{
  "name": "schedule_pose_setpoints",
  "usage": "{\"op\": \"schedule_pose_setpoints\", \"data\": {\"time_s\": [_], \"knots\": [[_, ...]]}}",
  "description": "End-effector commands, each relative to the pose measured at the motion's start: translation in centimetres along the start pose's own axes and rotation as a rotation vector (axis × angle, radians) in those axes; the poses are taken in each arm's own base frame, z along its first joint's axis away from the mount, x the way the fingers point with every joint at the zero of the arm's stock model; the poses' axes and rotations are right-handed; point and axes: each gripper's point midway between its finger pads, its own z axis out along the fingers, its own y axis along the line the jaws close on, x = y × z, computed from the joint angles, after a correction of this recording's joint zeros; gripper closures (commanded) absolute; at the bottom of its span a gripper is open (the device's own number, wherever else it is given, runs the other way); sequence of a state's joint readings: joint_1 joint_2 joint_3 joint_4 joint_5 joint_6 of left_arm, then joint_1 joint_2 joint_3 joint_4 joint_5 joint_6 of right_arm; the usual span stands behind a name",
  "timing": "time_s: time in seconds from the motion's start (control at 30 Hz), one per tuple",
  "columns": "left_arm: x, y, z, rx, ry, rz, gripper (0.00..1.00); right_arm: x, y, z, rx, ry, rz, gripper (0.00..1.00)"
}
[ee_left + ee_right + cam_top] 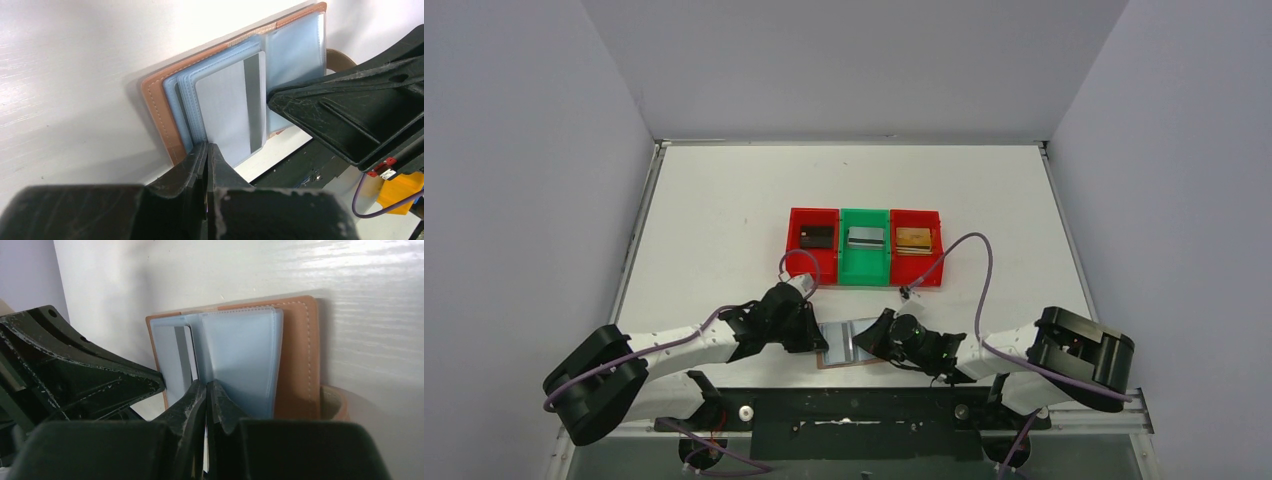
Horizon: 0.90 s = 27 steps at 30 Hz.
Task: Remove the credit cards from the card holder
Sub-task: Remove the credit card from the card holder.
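Card holder (849,345) lies open at the table's (724,220) near edge, between the arms, with a grey striped card (227,110) in its left half. Left gripper (207,150) is pressed together at the card's near edge. Right gripper (206,387) is together at the clear sleeve (240,360). Can't tell if either really pinches. Risk: the thin edge slips free, or the sleeve is what's caught and the pull drags the holder.

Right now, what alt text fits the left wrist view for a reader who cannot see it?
The left gripper, jaws shut, meets the near edge of a silver-grey card with a darker stripe, sleeved in the open tan card holder on the white table. Whether it pinches the card is unclear. The right gripper juts in from the right.
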<state>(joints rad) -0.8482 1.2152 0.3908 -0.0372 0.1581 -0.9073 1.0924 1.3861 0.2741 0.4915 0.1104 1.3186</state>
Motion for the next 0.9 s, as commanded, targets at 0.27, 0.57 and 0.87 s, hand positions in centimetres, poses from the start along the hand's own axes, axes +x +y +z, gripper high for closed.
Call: {"op": "schedule_pose_setpoints", "data": {"time_s": [0.27,0.57,0.87], "knots": [[-0.5,1.5,-0.1,-0.064,-0.012,0.058,1.0,-0.8,3.1,-0.6,-0.121,-0.014,0.024,0.94],[-1.3,-0.8,-0.7,0.014,-0.009,0.086,1.0,0.7,4.6,0.9,-0.159,0.067,-0.013,0.86],[-2.5,-0.6,-1.6,-0.005,-0.06,0.048,0.88,0.9,0.7,1.4,0.059,0.069,0.012,1.0]]}}
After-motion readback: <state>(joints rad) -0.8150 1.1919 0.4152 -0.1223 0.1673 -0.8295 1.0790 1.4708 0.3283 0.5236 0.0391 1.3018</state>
